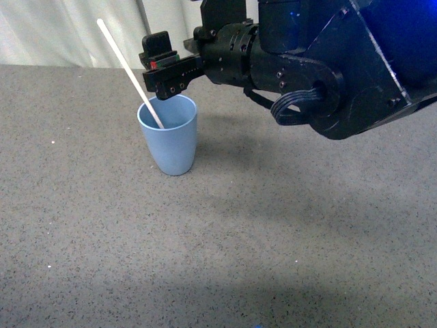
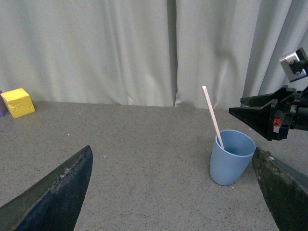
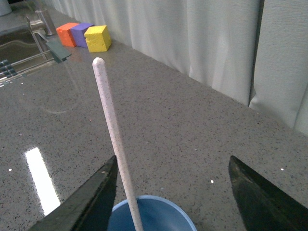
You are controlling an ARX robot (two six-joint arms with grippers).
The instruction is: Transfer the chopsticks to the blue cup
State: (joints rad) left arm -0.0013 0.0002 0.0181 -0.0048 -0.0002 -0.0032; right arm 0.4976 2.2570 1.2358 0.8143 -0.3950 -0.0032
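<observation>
The blue cup [image 1: 168,135] stands upright on the grey table. The cream-white chopstick [image 1: 127,68] stands in it, leaning up and to the left, its lower end inside the cup. My right gripper [image 1: 162,70] is open just above and behind the cup's rim, beside the stick and not holding it. In the right wrist view the chopstick [image 3: 111,131] rises from the cup [image 3: 154,214] next to one finger [image 3: 86,199], loose between the spread jaws. My left gripper [image 2: 175,190] is open and empty, some way from the cup [image 2: 232,157] and stick [image 2: 212,115].
A yellow block [image 2: 18,102] sits far off by the curtain; orange [image 3: 68,34], purple [image 3: 82,33] and yellow [image 3: 97,38] blocks line up at the table's back. A metal fixture [image 3: 45,29] stands near them. White curtain [image 1: 68,31] behind the table.
</observation>
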